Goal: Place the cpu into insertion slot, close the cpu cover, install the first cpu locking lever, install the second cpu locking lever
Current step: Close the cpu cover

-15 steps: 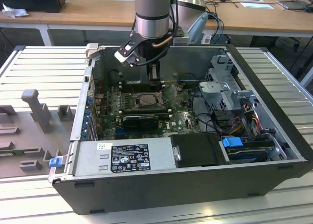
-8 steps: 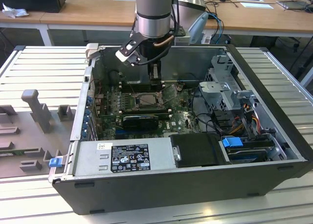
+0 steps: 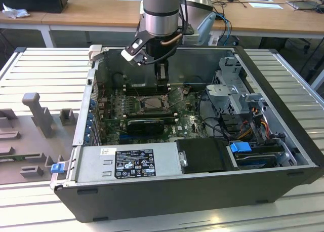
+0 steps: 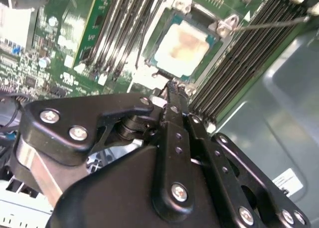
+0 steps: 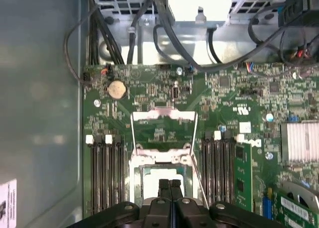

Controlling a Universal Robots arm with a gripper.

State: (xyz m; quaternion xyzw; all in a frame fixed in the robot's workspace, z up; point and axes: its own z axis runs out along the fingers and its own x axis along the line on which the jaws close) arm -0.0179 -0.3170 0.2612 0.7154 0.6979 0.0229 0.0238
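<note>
The cpu (image 4: 182, 48), a pale silvery square, lies flat inside the insertion slot (image 5: 135, 174) on the green motherboard. The cpu cover (image 5: 163, 115), a thin metal frame, stands swung open at the slot's far edge, and the board shows through its opening. A thin wire locking lever (image 4: 271, 23) sticks out free beside the slot. My gripper (image 5: 170, 186) is shut with nothing in it, its black fingertips (image 4: 172, 88) hovering just over the near edge of the cpu. In the exterior view my gripper (image 3: 162, 76) hangs inside the case above the insertion slot (image 3: 151, 104).
Long black memory slots (image 5: 105, 173) flank the socket on both sides. Black cables (image 5: 164, 34) and a drive cage (image 3: 234, 92) crowd one end of the case. A power supply (image 3: 134, 163) fills the front. A grey fixture (image 3: 38, 113) stands on the table at the exterior view's left.
</note>
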